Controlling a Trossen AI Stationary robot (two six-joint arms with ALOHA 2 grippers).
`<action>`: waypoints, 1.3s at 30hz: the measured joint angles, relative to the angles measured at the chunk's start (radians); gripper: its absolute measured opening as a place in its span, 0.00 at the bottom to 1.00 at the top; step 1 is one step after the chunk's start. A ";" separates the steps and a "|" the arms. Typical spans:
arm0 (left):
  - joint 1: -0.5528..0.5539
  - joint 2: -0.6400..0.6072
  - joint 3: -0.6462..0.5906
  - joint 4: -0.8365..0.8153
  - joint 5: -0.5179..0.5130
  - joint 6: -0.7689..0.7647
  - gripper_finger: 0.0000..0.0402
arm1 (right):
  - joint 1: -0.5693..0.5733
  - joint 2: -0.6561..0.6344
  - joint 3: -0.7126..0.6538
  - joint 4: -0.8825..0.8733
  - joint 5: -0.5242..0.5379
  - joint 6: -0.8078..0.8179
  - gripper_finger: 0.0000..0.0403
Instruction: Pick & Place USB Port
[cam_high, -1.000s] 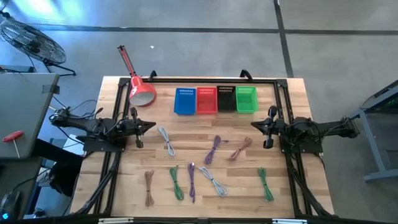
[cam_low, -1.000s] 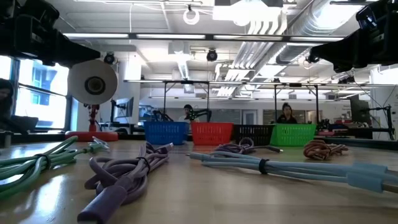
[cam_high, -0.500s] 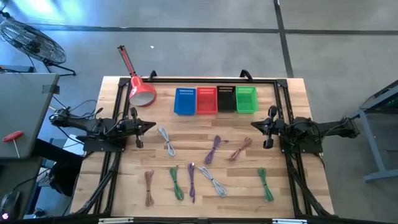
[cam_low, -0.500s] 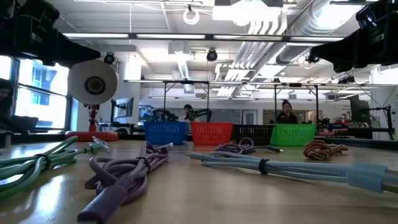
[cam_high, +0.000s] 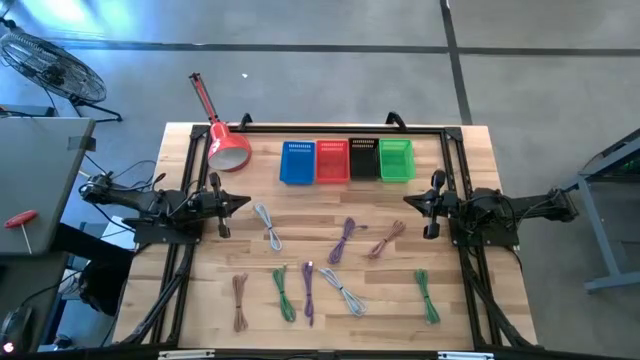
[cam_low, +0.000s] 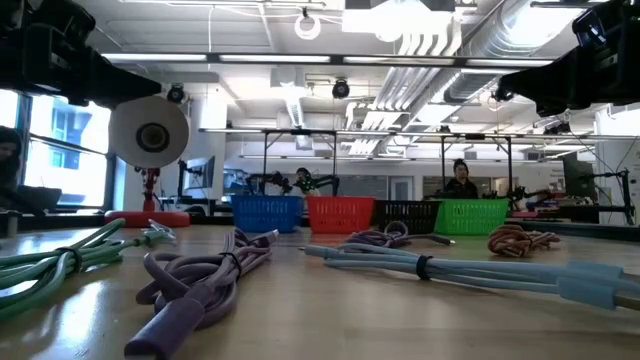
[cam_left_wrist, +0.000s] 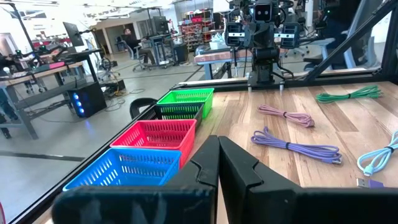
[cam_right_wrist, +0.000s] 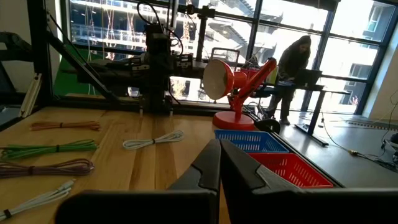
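Both arms are parked at the table sides, with no cable held. The left gripper (cam_high: 243, 202) has its fingers pressed together, as does the right gripper (cam_high: 408, 201). The cables lie bundled on the table between and in front of the arms. The white cable (cam_high: 268, 226) lies just beside the left gripper, toward the front edge, its long axis running away from the baskets (cam_high: 346, 161). The left arm is judged nearer to it.
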 joint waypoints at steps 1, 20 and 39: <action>0.000 0.000 0.000 0.000 0.000 0.000 0.00 | 0.000 0.000 0.000 0.000 0.000 0.000 0.00; 0.000 0.000 -0.001 0.006 0.056 -0.033 0.00 | 0.000 0.000 0.000 0.023 0.027 0.002 0.00; 0.000 0.000 0.000 -0.005 0.053 -0.032 0.00 | 0.000 0.276 0.325 -0.133 0.196 -0.001 0.31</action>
